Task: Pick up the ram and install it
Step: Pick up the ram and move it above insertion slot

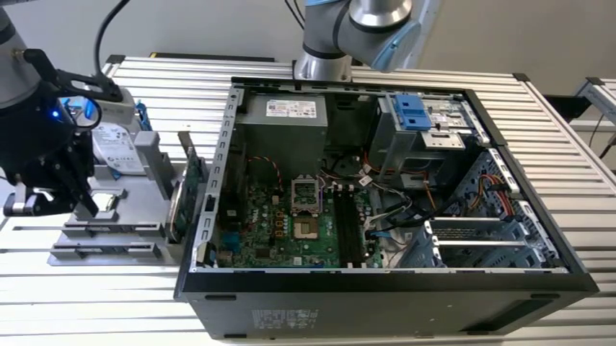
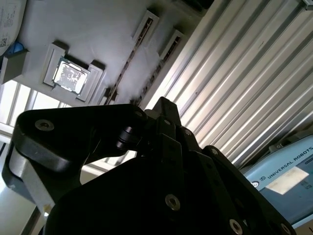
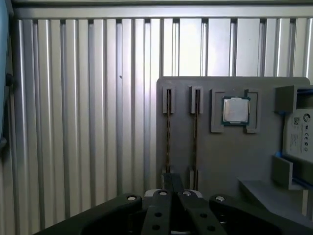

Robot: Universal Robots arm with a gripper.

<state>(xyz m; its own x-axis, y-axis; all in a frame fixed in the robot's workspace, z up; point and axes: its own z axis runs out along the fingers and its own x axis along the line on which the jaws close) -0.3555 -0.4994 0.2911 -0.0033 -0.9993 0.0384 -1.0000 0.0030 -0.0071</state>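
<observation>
Two ram sticks stand on edge in slots of a grey fixture (image 3: 234, 161); they show as thin dark lines, one (image 3: 168, 132) beside the other (image 3: 195, 132), and again in the second wrist view (image 2: 128, 61) (image 2: 157, 71). My black gripper (image 3: 171, 180) hangs above the near ends of those slots, apart from both sticks. Its fingers meet at a point (image 2: 164, 105) with nothing held. In the exterior view the gripper (image 1: 68, 198) is over the fixture (image 1: 106, 231) at that view's left, outside the open computer case (image 1: 385, 270).
On the fixture lie a processor chip (image 3: 235, 110), a hard drive (image 1: 115, 148) and an upright green card (image 1: 192, 180). The motherboard (image 1: 279, 231) has long dark memory slots (image 1: 345, 223) amid loose cables (image 1: 405, 209). Ribbed metal tabletop (image 3: 73, 122) surrounds everything.
</observation>
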